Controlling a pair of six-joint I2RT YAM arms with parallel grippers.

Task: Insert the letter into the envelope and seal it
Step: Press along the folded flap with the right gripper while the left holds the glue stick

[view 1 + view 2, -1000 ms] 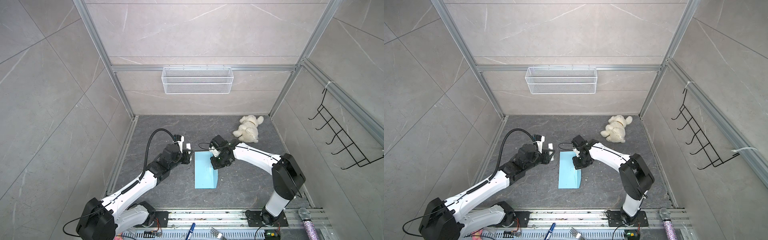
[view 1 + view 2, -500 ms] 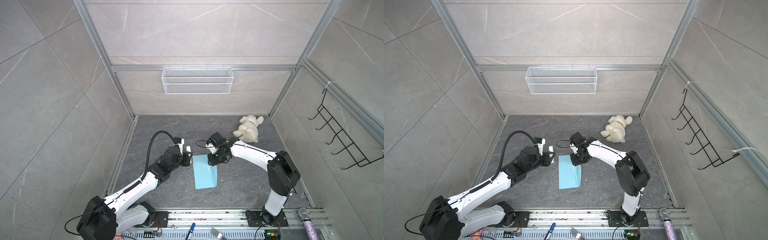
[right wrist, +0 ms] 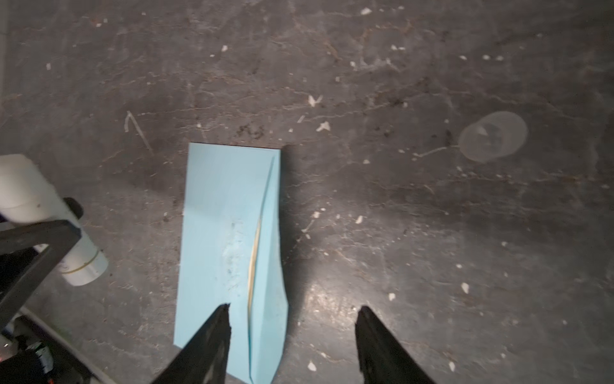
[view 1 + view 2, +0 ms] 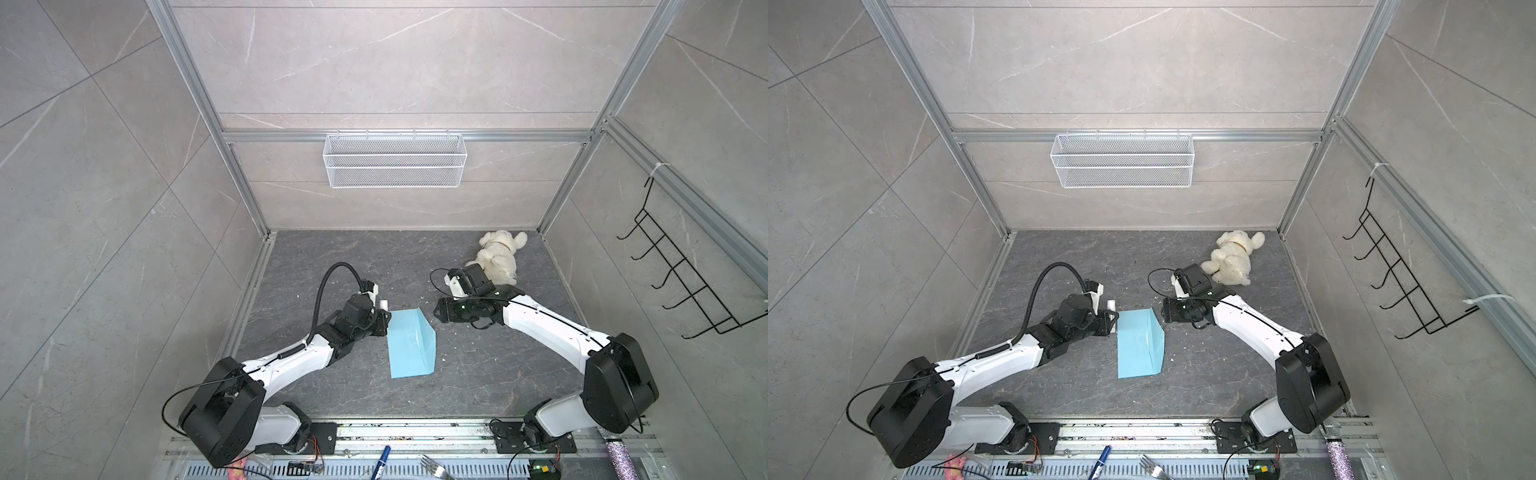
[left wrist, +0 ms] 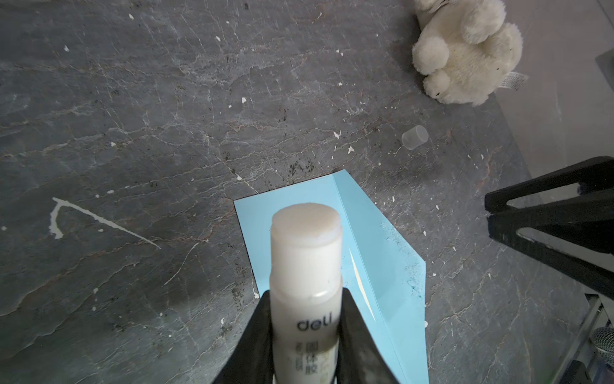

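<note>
The light blue envelope [image 4: 409,347] [image 4: 1138,345] lies flat mid-floor, its flap [image 5: 382,252] half raised along the right edge. A thin tan sliver of the letter [image 3: 254,252] [image 5: 360,282] shows in the envelope's mouth; the rest is hidden inside. My left gripper [image 5: 305,292] [image 4: 386,324] is shut on an uncapped white glue stick [image 5: 305,252], at the envelope's far left corner. My right gripper [image 3: 295,307] [image 4: 436,313] is open at the far right corner. One finger hangs over the envelope [image 3: 219,216], the other over bare floor, and nothing is pinched.
A clear glue cap [image 5: 414,137] [image 3: 493,136] lies on the floor beyond the envelope. A white plush toy [image 4: 498,257] sits at the back right. A wire basket [image 4: 395,160] hangs on the back wall, a hook rack [image 4: 681,286] on the right wall.
My right gripper has gone from shut to open at the envelope's flap edge and its wrist has turned. The left arm has shifted only slightly, still holding the glue stick.
</note>
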